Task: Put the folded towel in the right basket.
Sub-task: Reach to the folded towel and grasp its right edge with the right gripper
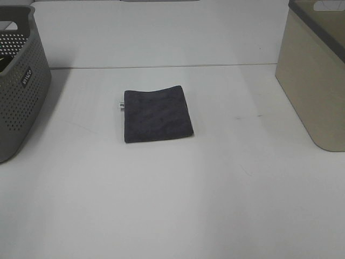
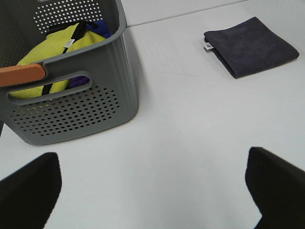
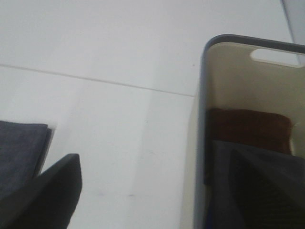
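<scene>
The folded dark grey towel (image 1: 157, 115) lies flat on the white table, about midway between the two baskets. The right basket (image 1: 315, 81) is beige with a grey rim and stands at the right edge. Neither gripper shows in the exterior high view. In the left wrist view my left gripper (image 2: 152, 164) is open and empty, well above the table, with the towel (image 2: 250, 46) well beyond it. In the right wrist view my right gripper (image 3: 152, 162) is open and empty, between the towel's corner (image 3: 19, 152) and the beige basket (image 3: 206, 119).
A grey perforated basket (image 1: 21, 91) stands at the left edge; in the left wrist view it (image 2: 95, 95) holds a yellow-green cloth (image 2: 57, 47). The beige basket holds a brown cloth (image 3: 248, 129). A seam (image 1: 161, 67) crosses the table behind the towel.
</scene>
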